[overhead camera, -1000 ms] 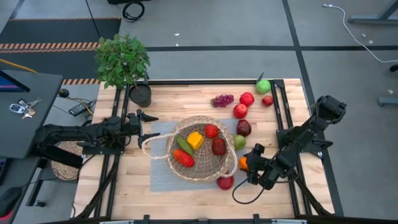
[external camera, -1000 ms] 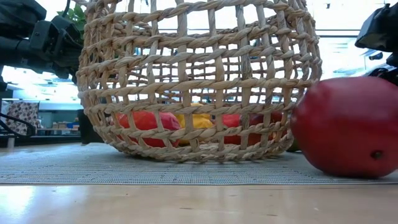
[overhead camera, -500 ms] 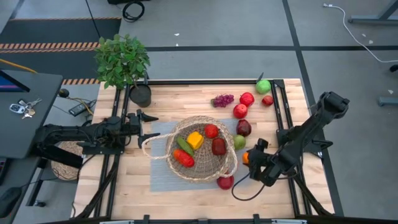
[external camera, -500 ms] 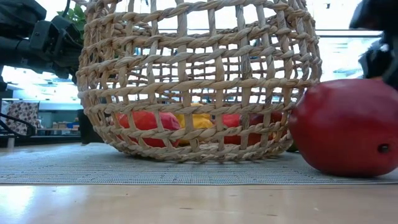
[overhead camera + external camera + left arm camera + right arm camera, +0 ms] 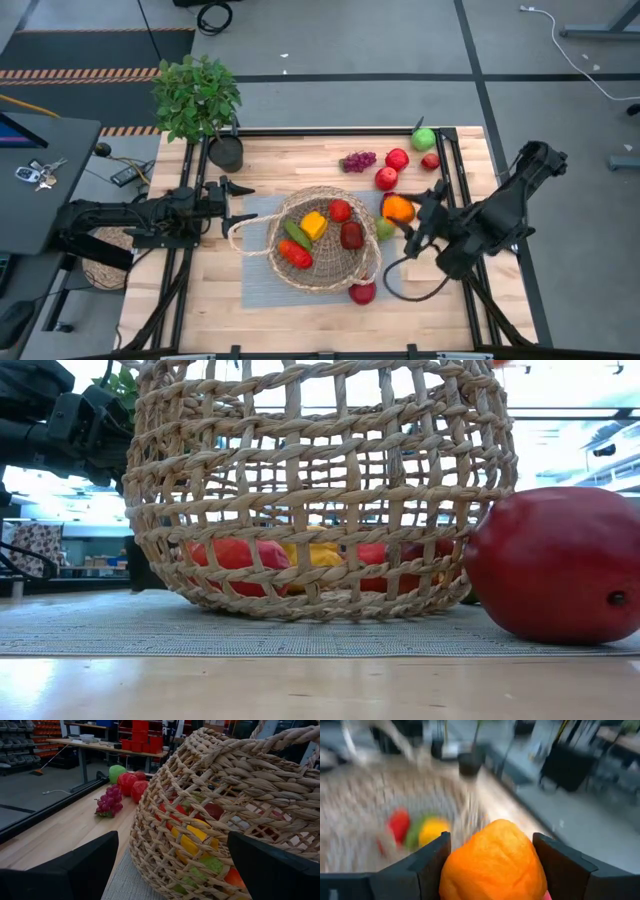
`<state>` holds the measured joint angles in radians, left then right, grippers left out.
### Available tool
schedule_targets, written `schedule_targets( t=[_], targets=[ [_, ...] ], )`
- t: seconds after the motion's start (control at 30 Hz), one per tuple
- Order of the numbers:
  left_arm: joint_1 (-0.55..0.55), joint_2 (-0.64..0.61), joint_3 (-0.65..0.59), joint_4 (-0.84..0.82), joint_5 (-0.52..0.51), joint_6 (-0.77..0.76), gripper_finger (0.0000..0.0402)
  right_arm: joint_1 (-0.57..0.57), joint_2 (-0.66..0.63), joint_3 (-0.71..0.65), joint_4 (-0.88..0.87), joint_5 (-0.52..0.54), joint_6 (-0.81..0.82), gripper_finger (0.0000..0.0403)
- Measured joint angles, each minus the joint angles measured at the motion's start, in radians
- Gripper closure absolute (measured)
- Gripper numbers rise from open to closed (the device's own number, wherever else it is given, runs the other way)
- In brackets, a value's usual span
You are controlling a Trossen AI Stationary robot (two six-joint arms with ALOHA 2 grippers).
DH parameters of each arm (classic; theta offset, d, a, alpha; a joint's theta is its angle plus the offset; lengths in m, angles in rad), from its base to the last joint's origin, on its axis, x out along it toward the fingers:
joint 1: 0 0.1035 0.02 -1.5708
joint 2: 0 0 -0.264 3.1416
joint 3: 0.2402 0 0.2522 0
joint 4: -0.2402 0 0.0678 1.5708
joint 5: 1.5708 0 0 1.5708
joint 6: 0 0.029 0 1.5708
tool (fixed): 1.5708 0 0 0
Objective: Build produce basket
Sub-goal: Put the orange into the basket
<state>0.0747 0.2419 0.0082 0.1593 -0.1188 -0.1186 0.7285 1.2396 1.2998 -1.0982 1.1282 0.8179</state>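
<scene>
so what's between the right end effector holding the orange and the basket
In the high view, the right end effector holds the orange just off the basket rim. A green fruit and a dark red fruit lie in that gap.

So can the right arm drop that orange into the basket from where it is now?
Not yet. The right gripper holds the orange just beside the basket rim, above the loose fruit. The basket is open-topped with bare floor between the pieces inside; the left gripper waits on the far side.
</scene>
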Motion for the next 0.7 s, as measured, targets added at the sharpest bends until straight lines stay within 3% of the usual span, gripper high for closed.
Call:
schedule_targets(
  t=[0.13,0.23,0.37,0.47,0.7],
  targets=[
    [0.0,0.0,0.0,0.0,0.0,0.0,0.0019,-0.03,0.001,0.056,0.301,0.017,-0.312,0.0131],
    [0.0,0.0,0.0,0.0,0.0,0.0,0.0019,-0.056,0.009,0.054,0.59,-0.085,-0.546,0.0131],
    [0.0,0.0,0.0,0.0,0.0,-0.001,0.0019,-0.089,0.049,0.054,0.867,-0.236,-0.725,0.0131],
    [0.0,0.0,0.0,0.0,0.0,-0.001,0.0019,-0.12,0.095,0.054,0.959,-0.315,-0.768,0.0131],
    [0.0,0.0,0.0,0.0,0.0,-0.001,0.0019,-0.209,0.212,0.053,0.976,-0.437,-0.769,0.0131]
  ],
)
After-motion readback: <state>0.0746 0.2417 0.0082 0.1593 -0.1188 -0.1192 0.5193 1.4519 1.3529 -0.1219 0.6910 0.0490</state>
